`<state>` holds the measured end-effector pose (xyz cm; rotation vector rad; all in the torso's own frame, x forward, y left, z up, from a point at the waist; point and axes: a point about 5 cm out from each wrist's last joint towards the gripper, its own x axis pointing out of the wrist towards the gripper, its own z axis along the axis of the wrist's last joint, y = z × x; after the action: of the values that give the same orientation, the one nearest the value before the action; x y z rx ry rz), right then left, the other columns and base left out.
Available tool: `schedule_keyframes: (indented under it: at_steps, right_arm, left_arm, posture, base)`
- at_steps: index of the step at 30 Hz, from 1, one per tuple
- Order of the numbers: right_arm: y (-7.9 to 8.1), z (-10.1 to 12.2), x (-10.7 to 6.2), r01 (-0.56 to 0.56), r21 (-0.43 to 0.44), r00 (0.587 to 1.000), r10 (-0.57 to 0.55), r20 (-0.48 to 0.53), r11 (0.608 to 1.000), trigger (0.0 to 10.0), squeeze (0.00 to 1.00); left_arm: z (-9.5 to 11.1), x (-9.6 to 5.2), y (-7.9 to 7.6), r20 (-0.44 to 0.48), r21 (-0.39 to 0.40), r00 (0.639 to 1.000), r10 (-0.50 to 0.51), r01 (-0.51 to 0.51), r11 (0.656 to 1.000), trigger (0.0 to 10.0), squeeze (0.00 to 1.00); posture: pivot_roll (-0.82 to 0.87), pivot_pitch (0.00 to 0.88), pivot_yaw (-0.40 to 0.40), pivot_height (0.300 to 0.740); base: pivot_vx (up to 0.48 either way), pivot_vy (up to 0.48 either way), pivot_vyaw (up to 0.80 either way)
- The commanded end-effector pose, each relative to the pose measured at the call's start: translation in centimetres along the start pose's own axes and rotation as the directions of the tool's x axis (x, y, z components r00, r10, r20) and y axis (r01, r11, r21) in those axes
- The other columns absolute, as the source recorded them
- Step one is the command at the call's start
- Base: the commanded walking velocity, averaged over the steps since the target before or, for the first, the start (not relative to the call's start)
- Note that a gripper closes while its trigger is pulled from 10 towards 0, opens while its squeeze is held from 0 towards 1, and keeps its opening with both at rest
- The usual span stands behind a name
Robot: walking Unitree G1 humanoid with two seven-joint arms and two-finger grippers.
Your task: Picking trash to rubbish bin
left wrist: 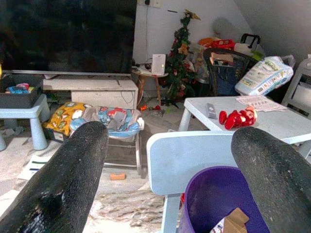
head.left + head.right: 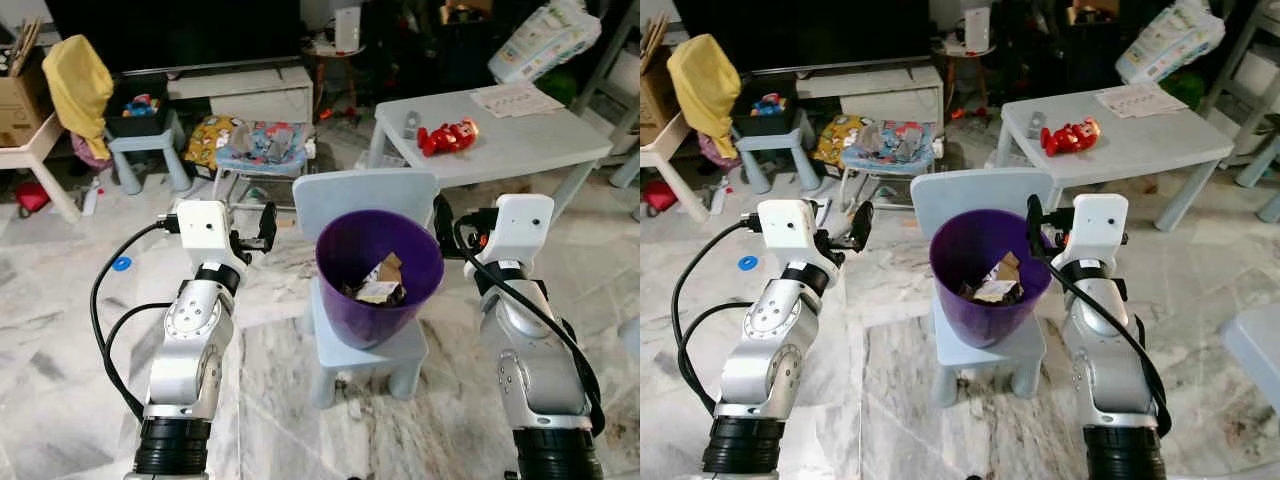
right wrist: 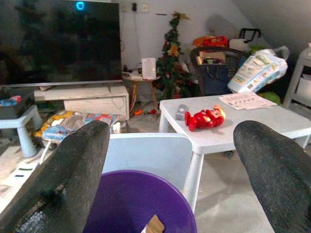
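In your head view the purple bin (image 2: 379,275), holding trash (image 2: 378,283), sits mid-frame on a small chair (image 2: 366,350) between left gripper (image 2: 257,228) and right gripper (image 2: 442,222); your wrist views show both grippers' fingers (image 1: 73,170) spread wide, empty.

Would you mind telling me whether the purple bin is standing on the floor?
No, the purple bin stands on the seat of the small pale blue chair, with trash already inside it.
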<state>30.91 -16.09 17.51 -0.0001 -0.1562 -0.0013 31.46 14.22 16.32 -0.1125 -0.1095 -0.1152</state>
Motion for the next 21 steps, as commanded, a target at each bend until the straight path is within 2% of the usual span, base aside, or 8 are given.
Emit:
schedule_keyframes:
  at_steps: [1,21]
  right_arm:
    - [-0.32,0.07,-0.08,0.014,-0.003,1.000,-0.014,-0.002,1.000,10.0,0.00]
    - [-0.26,0.02,-0.02,0.015,0.001,1.000,-0.015,0.002,1.000,10.0,0.00]
  left_arm:
    - [-0.09,0.13,-0.22,-0.012,-0.004,1.000,-0.016,0.015,1.000,10.0,0.00]
    - [0.00,0.28,-0.18,-0.013,-0.003,1.000,-0.020,0.020,1.000,10.0,0.00]
  posture:
    - [-0.02,0.089,0.009,0.740]
    - [-0.02,0.079,0.012,0.740]
  base:
    - [0.000,0.000,-0.80]
    - [0.000,0.000,-0.80]
